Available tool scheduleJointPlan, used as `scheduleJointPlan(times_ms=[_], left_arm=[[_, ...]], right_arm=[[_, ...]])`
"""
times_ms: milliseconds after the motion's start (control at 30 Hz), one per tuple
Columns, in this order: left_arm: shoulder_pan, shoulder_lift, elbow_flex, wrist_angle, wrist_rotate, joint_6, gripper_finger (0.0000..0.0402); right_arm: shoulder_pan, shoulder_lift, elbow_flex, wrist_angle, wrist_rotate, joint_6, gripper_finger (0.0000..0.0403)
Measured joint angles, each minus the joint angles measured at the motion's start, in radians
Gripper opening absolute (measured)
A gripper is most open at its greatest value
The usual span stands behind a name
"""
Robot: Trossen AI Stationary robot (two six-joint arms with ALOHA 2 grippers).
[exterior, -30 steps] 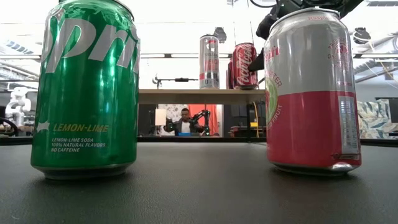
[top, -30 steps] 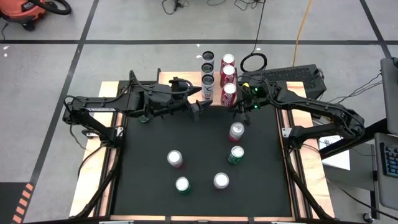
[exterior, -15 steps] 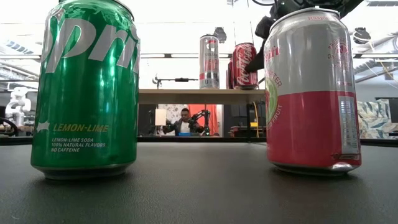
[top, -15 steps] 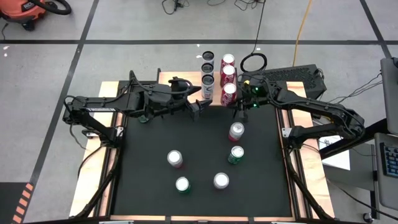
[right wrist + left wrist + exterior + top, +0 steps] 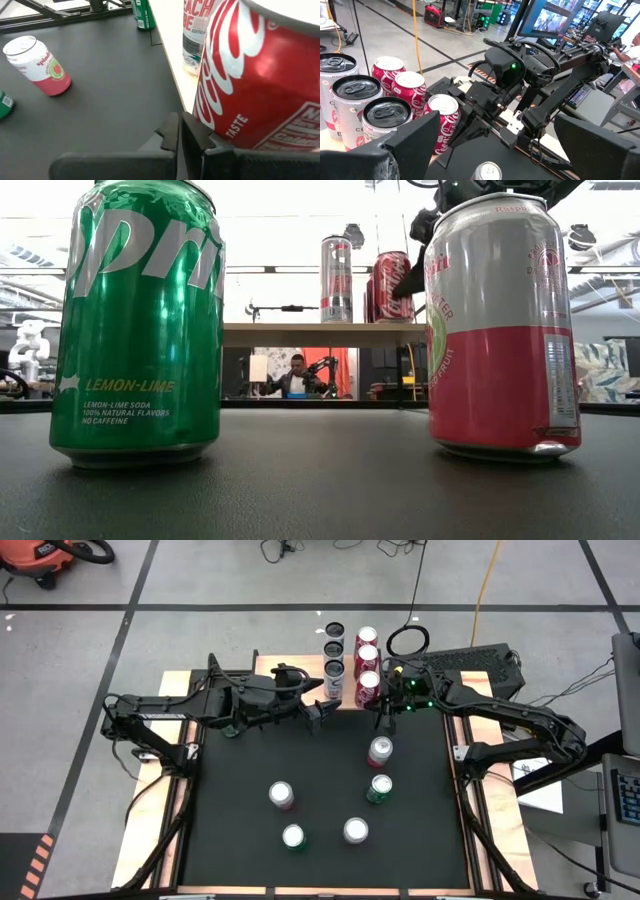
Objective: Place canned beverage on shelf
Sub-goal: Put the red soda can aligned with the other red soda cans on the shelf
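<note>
High view – front Coke can [image 5: 366,688] nudged slightly deeper onto the shelf [image 5: 305,660] versus a second ago, right gripper [image 5: 381,720] crept in with it; likely a final push to seat the can, placement near done. Low view – can upright on the plank, dark closed fingers against its side. Left wrist view – left gripper [image 5: 485,150] fingers wide apart, empty, hovering near the shelf's front edge. Right wrist view – fingers [image 5: 172,132] pressed together, holding nothing, can just beside the tips and apparently touching.
</note>
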Motion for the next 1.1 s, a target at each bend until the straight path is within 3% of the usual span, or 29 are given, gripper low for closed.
scheduleJointPlan(times_ms=[1100], left_arm=[[-0.002, 0.0, 0.0, -0.021, 0.0, -0.003, 0.0393]], right_arm=[[0.0, -0.012, 0.0, 0.045, 0.07, 0.024, 0.0]])
